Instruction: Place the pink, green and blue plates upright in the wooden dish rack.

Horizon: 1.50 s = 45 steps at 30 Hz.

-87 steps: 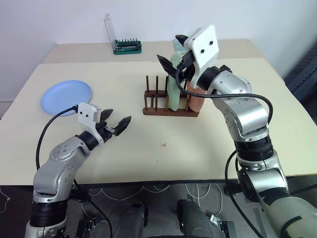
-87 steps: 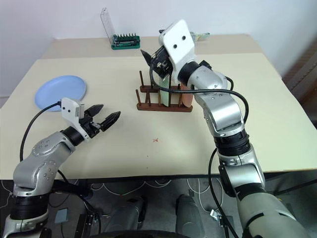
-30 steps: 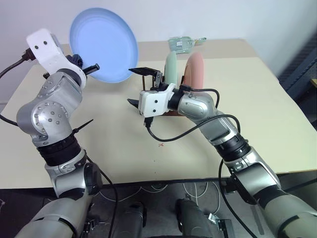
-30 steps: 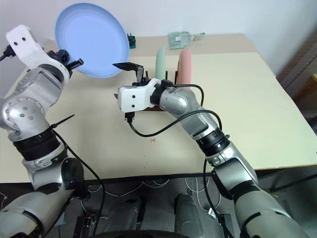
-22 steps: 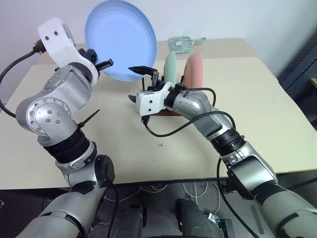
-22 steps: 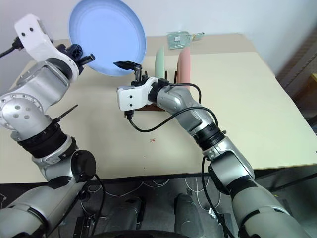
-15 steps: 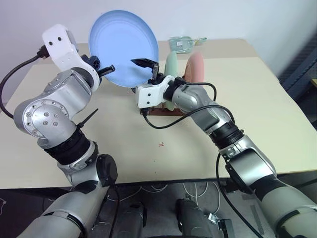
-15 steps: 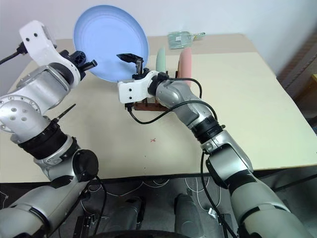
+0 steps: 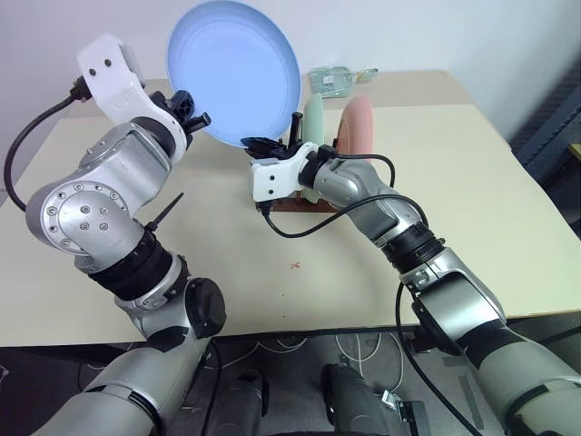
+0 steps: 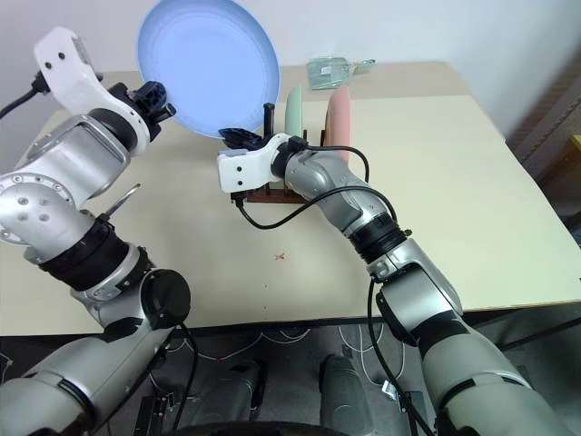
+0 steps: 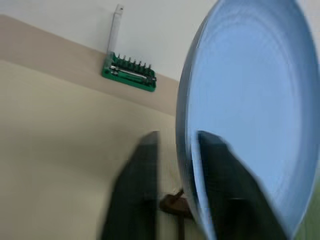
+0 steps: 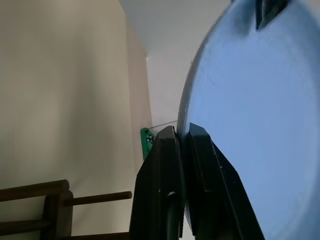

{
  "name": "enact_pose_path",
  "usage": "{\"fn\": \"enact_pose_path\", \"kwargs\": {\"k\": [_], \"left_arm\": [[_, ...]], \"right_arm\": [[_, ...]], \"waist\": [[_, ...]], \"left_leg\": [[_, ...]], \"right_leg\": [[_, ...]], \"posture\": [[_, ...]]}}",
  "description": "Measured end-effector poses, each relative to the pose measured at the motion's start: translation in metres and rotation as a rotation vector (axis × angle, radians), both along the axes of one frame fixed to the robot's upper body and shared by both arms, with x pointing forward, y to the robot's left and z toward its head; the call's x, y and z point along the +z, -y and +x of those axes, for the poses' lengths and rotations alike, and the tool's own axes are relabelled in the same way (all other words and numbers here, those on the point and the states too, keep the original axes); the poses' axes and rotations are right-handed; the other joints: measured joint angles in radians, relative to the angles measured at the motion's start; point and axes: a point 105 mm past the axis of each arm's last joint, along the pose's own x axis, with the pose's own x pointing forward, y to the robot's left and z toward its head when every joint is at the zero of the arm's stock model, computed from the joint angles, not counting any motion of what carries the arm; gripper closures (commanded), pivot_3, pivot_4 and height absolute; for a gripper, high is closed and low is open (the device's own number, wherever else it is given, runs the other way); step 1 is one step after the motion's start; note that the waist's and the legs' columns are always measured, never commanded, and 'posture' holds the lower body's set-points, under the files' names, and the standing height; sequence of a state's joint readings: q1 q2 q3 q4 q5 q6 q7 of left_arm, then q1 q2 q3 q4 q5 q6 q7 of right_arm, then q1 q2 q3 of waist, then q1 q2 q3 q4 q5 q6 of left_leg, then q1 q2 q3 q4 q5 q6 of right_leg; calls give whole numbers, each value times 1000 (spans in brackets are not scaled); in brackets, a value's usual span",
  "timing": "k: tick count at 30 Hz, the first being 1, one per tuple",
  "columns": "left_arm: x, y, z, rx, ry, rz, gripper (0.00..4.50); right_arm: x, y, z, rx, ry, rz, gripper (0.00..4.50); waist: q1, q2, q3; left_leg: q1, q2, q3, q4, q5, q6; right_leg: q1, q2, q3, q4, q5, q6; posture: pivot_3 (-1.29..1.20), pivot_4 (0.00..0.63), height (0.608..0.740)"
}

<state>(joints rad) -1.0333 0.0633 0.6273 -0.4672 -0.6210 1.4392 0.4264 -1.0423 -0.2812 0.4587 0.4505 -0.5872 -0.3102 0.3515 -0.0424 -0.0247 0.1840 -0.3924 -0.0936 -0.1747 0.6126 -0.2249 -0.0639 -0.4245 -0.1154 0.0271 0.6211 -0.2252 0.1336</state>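
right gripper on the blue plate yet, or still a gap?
Touching. In the right wrist view the right gripper is shut on the rim of the blue plate, one finger on each face, no gap.

No legible text, label, brand, number or sign on anything in view.

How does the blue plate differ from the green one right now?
The blue plate is up in the air, its rim pinched by the right gripper; the green plate stands upright in the wooden dish rack, untouched. Both are round and shallow.
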Motion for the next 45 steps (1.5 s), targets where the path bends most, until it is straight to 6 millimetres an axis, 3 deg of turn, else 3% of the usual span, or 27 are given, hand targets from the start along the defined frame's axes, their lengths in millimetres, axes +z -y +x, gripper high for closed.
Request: {"fn": "enact_pose_path", "kwargs": {"k": [3, 6, 11, 14, 16, 19, 22, 25, 28, 31, 38, 45], "left_arm": [[5, -6, 0, 20, 36, -37, 480], [16, -29, 1, 91, 112, -131, 480], [42, -109, -15, 345, 281, -143, 480], [29, -145, -27, 466, 287, -37, 480], [8, -163, -31, 516, 237, 67, 480], [-36, -173, -33, 510, 125, 202, 480], [-88, -167, -28, 423, -23, 338, 480], [-102, -155, -30, 327, -19, 413, 480], [-146, -113, -39, 87, -63, 467, 480], [-178, -87, -46, -70, -127, 488, 480], [-170, -49, -50, -256, -22, 511, 480], [-170, -38, -56, -325, -1, 495, 480]], "right_arm": [[3, -1, -2, 5, 12, 4, 4500], [4, -4, -7, 26, 10, 25, 4500], [8, -13, -23, 116, -34, 103, 4500], [8, -13, -25, 134, -90, 148, 4500], [6, -17, -32, 174, -142, 185, 4500], [4, -21, -39, 211, -240, 257, 4500], [11, -20, -41, 230, -304, 336, 4500], [25, -22, -47, 278, -404, 461, 4500], [54, -17, -55, 404, -672, 772, 4500], [66, -13, -62, 494, -880, 914, 4500], [56, -5, -49, 457, -1234, 1145, 4500], [33, 6, -26, 278, -1349, 1247, 4500]], "waist": [[-1, 0, 0], [-2, 0, 0], [-7, 0, 0], [-2, 0, 0], [-2, 0, 0], [-3, 0, 0], [1, 0, 0], [-1, -1, -1], [-4, 2, -1], [-1, 2, -1], [0, 3, -1], [-2, 4, 0]], "left_leg": [[0, 0, 0, 0, 0, 0], [0, 1, 0, 0, 0, 0], [1, 2, 2, -1, -1, -2], [1, 2, 2, 0, -1, -2], [1, 2, 1, 0, -1, -2], [1, 2, 1, 0, -1, -2], [1, 2, 0, 0, -1, -1], [1, 3, 1, 0, -3, 3], [2, 5, 2, -2, -4, 3], [2, 5, 1, -1, -4, 4], [2, 5, 2, -1, -4, 4], [2, 5, 3, -2, -4, 4]], "right_leg": [[0, 0, 0, 0, 0, 0], [0, 0, 0, 0, 0, 0], [-2, 2, 1, 0, 1, -2], [-1, 2, 1, 0, 1, -2], [-1, 2, 1, 0, 1, -2], [-1, 2, 1, 0, 1, -2], [-2, 2, 0, 2, 1, -3], [-2, 2, 1, 2, 2, -3], [-3, 2, 1, 4, 2, -4], [-4, 3, 0, 6, 2, -5], [-5, 3, 0, 7, 2, -6], [-6, 3, 0, 7, 2, -6]], "posture": [[0, 150, 740], [0, 150, 740], [0, 150, 740], [0, 150, 740], [0, 150, 740], [0, 150, 740], [0, 150, 740], [0, 150, 740], [0, 150, 740], [0, 150, 740], [0, 150, 740], [0, 150, 740]]}}
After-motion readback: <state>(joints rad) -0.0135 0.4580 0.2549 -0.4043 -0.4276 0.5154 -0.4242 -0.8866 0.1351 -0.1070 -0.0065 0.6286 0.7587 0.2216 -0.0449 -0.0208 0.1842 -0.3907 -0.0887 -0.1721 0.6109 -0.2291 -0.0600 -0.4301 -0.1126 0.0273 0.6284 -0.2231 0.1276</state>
